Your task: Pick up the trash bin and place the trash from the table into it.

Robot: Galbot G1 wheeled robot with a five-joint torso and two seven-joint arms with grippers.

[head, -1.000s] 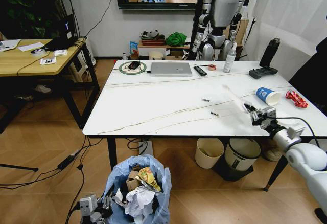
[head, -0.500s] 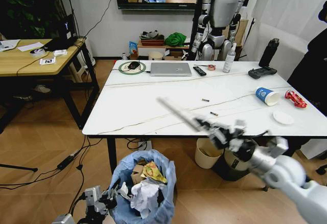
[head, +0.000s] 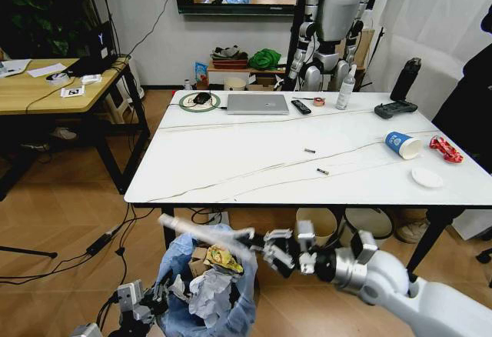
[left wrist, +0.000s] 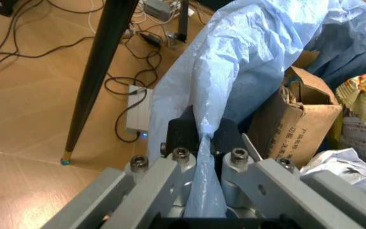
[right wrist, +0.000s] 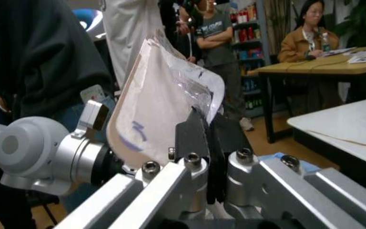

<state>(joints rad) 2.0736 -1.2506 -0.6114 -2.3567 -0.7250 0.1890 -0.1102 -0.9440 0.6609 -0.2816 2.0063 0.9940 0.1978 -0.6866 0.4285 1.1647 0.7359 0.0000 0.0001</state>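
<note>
The right end effector point(head: 261, 249) is clamped on a clear plastic tray point(head: 201, 233) above the trash bin point(head: 181, 264); the left end effector point(head: 154, 303) pinches the bin's bag rim.

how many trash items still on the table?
3, all by the table's right end: blue cup on its side, red wrapper beyond it at the edge, white disc nearer the front. Two tiny dark bits mid-table are too small to identify.

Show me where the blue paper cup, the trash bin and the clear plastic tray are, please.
blue paper cup point(head: 403, 145): head view, on its side wall, lying on the table.
trash bin point(head: 178, 262): head view, on the blue bag at its rim.
clear plastic tray point(right wrist: 164, 102): right wrist view, on its flat face above the gripper.
</note>
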